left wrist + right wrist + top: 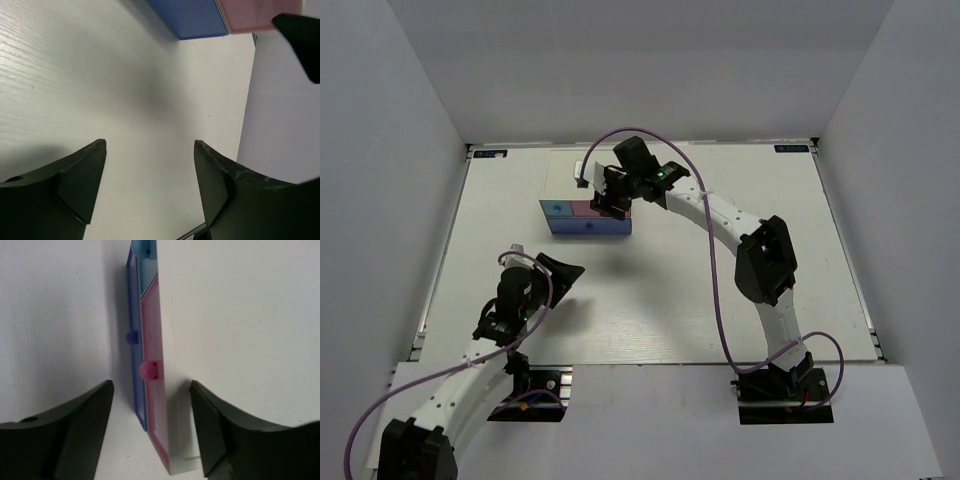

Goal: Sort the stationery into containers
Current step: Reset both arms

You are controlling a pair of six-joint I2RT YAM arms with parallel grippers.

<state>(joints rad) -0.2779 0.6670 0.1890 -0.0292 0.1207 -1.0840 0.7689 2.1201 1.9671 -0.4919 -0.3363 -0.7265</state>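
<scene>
The small drawer box [588, 219] stands at the back middle of the table, with a light blue front [557, 208], a pink front [586, 209] and a wider blue-lavender front [592, 228]. All drawers look pushed in. My right gripper [612, 206] is open and hovers over the box's right end. In the right wrist view the right gripper [150, 384] straddles the pink front [152, 405], just below its pink knob [149, 370]; the blue knob [131, 336] is beyond. My left gripper [552, 268] is open and empty, in front of the box. No stationery is in view.
White walls close in the table on the left, back and right. In the left wrist view the open left gripper [150, 143] hangs over bare table, with the blue front [192, 17], the pink front [255, 14] and a black finger of the right gripper [302, 37] at the top.
</scene>
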